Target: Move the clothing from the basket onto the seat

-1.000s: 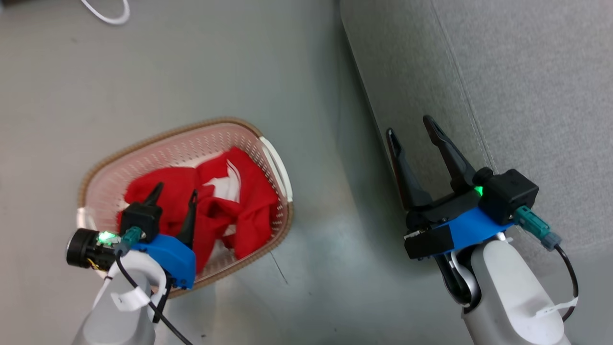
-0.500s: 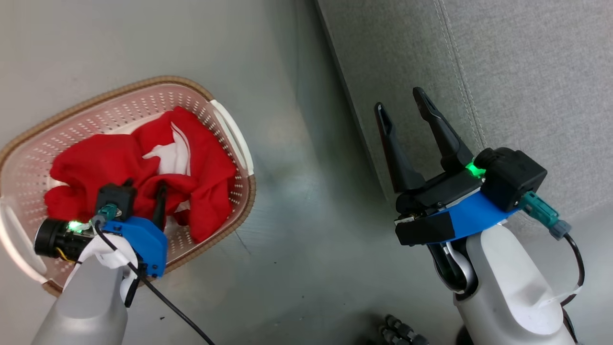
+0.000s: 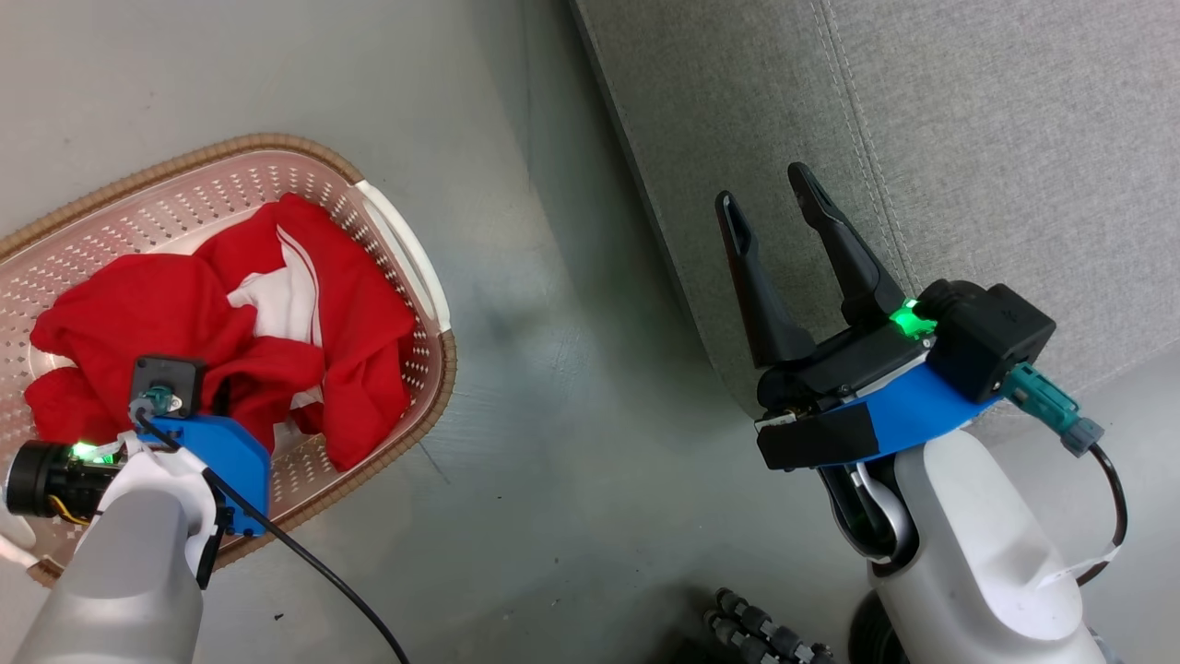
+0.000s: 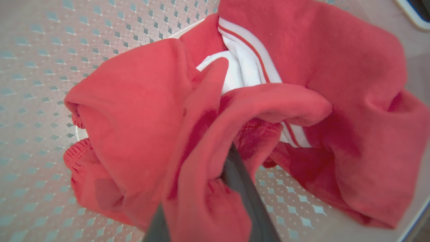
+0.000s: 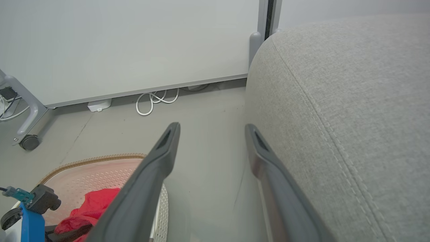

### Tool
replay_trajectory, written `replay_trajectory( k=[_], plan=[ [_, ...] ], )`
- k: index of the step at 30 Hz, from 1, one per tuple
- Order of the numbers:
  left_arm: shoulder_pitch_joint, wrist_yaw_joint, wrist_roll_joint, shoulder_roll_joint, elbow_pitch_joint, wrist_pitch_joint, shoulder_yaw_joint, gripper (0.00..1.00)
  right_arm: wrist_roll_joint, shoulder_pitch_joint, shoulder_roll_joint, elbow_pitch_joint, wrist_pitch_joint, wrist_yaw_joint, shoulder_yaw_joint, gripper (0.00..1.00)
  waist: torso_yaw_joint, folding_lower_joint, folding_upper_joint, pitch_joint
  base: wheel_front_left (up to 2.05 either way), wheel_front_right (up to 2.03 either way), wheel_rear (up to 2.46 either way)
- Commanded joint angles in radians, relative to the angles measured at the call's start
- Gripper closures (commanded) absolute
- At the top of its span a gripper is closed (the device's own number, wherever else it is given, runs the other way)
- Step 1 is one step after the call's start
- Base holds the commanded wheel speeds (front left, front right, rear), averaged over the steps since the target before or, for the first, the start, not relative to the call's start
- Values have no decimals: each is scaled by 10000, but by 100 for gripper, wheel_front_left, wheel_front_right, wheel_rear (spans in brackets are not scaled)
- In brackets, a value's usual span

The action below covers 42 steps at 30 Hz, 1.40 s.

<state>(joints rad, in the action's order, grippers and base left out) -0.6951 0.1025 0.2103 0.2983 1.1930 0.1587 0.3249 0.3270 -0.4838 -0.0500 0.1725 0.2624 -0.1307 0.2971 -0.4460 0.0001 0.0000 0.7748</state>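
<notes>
Reaching down into the basket (image 3: 184,198) at the left of the head view, the left gripper (image 4: 205,168) has its dark fingers (image 4: 242,188) sunk into the clothing (image 3: 166,314). In the left wrist view they stand drawn in on a bunched red fold at the lower middle of the frame, pinching it, with their tips buried in the fabric. The clothing is a crumpled heap of bright red cloth with a white striped patch showing near its top. It lies wholly inside the basket, on the perforated bottom. The basket stands on the grey floor (image 3: 553,415), well apart from the seat (image 3: 968,138), which fills the upper right of the head view. The right gripper (image 3: 764,184) hangs at the middle right, over the seat's near edge, its two long fingers spread wide with nothing between them. In the right wrist view a white cable (image 5: 153,102) lies coiled on the floor at the foot of a pale wall panel.
</notes>
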Motion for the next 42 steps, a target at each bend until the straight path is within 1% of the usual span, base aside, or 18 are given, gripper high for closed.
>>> replay_trajectory(
  k=[1,12,16,19,23,27,33,38,42],
  plan=[
    [-174,14,7,15,59,35,14,100,18,-125,-8,-3,36,-1,-20,0,3,-1,0,-4,0,0,0],
    [-308,166,193,-157,407,438,239,100,-51,-146,-8,61,36,-1,-70,0,155,-1,0,-157,0,0,0],
    [-193,217,351,-390,441,673,277,100,-177,-107,-9,187,36,-1,-144,0,344,-1,0,-464,0,0,0],
    [-85,244,456,-633,449,824,327,100,-304,15,-9,310,36,-1,-255,0,621,-1,0,-883,0,0,0],
    [154,292,598,-986,375,975,480,100,-560,247,-12,562,36,-1,-351,0,1048,-1,0,-1754,0,0,0],
    [489,278,823,-1397,118,1052,636,100,-855,524,-17,902,36,-1,-462,0,1502,-1,0,-2859,0,0,0],
    [976,281,1265,-1992,-397,1075,1238,100,-1072,1213,-19,1590,37,-1,-478,0,2122,-1,0,-4650,0,0,0],
    [1143,283,1731,-2320,-1016,1077,1721,100,-1214,1798,-22,2077,37,-1,-440,0,2544,-1,0,-5839,0,0,0],
    [1209,284,2160,-2424,-1515,1080,2111,100,-1262,2184,-19,2382,35,-1,-370,0,2749,-1,0,-6550,0,0,0]
  ],
)
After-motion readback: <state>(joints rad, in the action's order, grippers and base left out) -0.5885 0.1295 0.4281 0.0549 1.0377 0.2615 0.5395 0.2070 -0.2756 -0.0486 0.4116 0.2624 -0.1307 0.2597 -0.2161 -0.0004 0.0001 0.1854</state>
